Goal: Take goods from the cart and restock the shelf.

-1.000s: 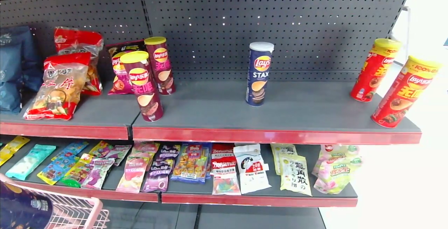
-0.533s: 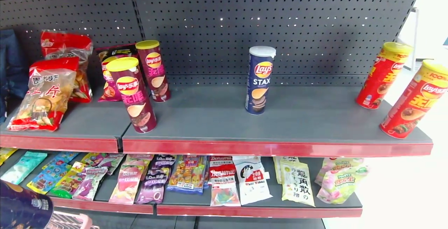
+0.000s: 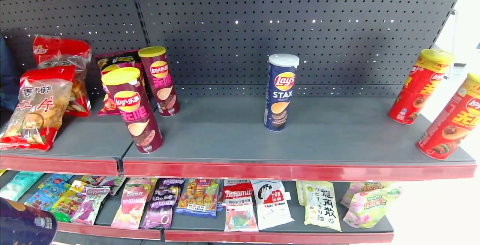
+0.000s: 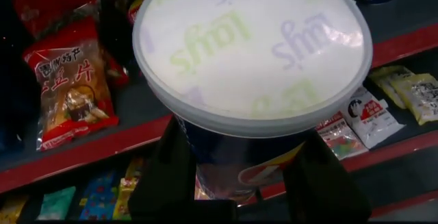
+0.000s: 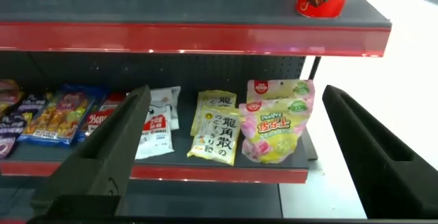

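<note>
Our left gripper (image 4: 243, 172) is clamped on the navy chip can (image 4: 253, 46), low at seven o'clock in the head view, below the red-edged shelf (image 3: 300, 171), while our right gripper (image 5: 236, 94) hangs with fingers wide apart.

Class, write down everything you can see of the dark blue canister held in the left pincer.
The dark blue canister is a round tube, seen from above its top. A pale, see-through plastic lid caps it, with faint lettering showing through. Below the lid the wall is dark blue with a bit of red and yellow emblem. The left pincer holds it, its black fingers pressing opposite sides under the lid. Nothing else touches it; the red-edged shelf lies beyond.
</note>
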